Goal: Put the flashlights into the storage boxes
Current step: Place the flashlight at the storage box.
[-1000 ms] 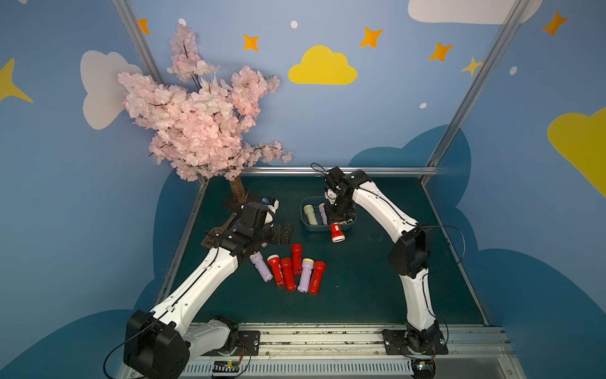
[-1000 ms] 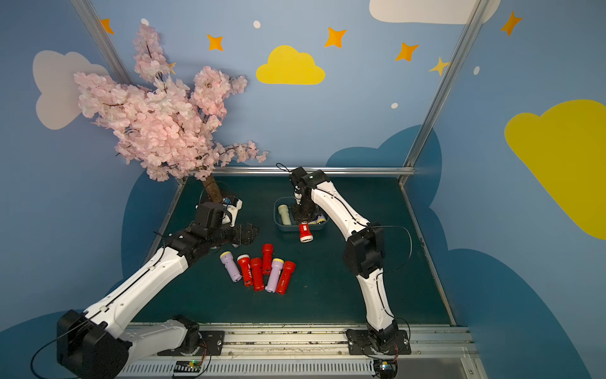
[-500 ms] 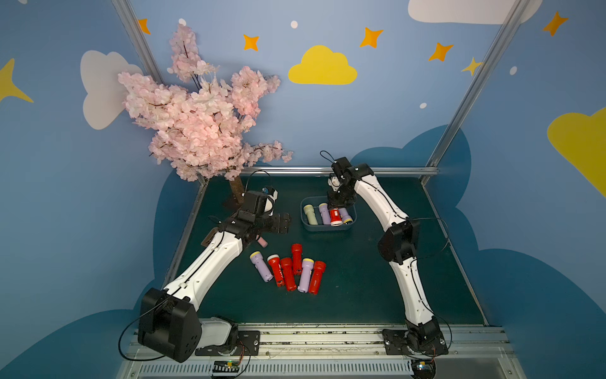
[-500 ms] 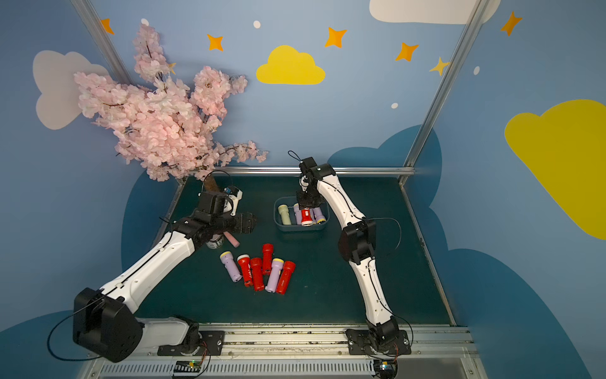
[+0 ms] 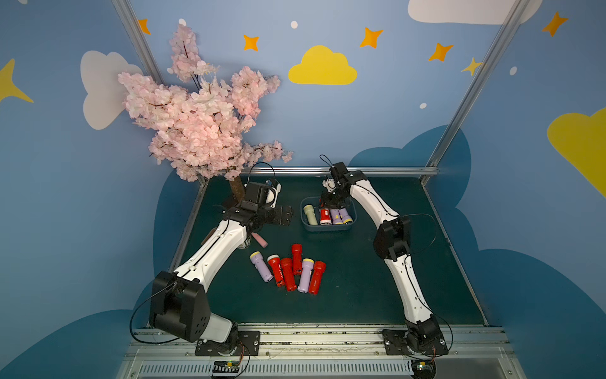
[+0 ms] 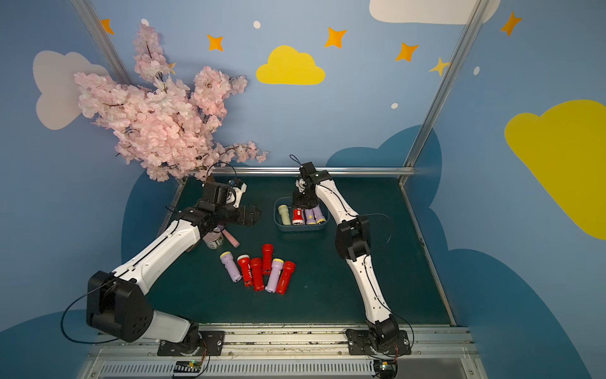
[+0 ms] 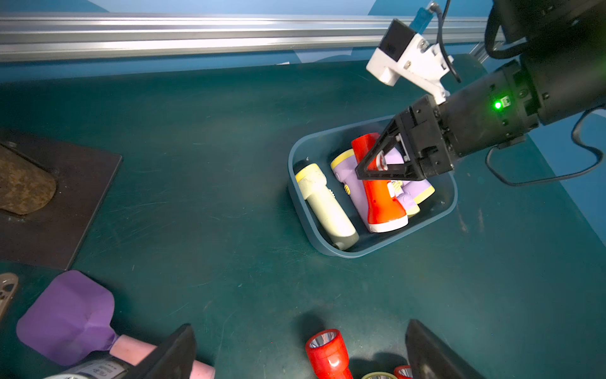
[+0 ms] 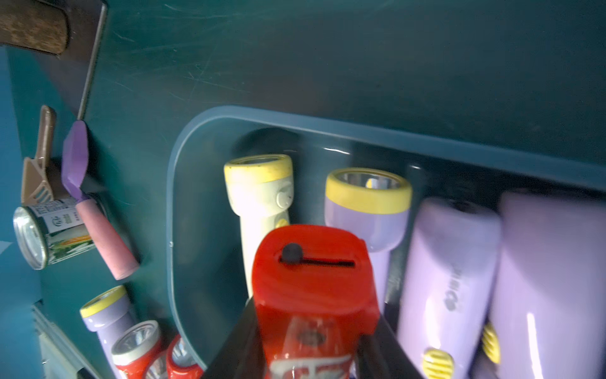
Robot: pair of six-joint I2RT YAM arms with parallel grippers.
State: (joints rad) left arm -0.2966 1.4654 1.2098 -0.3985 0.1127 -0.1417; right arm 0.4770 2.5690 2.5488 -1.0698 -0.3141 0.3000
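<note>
Two black fingers of the right gripper are clenched on the tail end of a red flashlight, one finger on each side of its body. That flashlight is inside the slate-blue tub, tilted: its white-rimmed head is down at the near side of the tub, and its held tail is raised toward the far side. It lies across a lavender flashlight whose yellow head points far. On the left in the tub lies the pale green flashlight, flat, head also far. On the right lie two more lavender flashlights, side by side, yellow heads toward the near side. The tub stands on the green table, at its far middle.

Left of the tub, apart from it, the left gripper hangs above the table with its jaws spread wide and nothing between them.

Six flashlights lie loose on the table, near of the tub and well apart from it: four red and two lavender, packed side by side, heads toward the far side.

Under the left arm, at the left of the table, a purple spatula with a pink handle lies right beside a labelled can; a brown slotted scoop is just beside the can.
</note>
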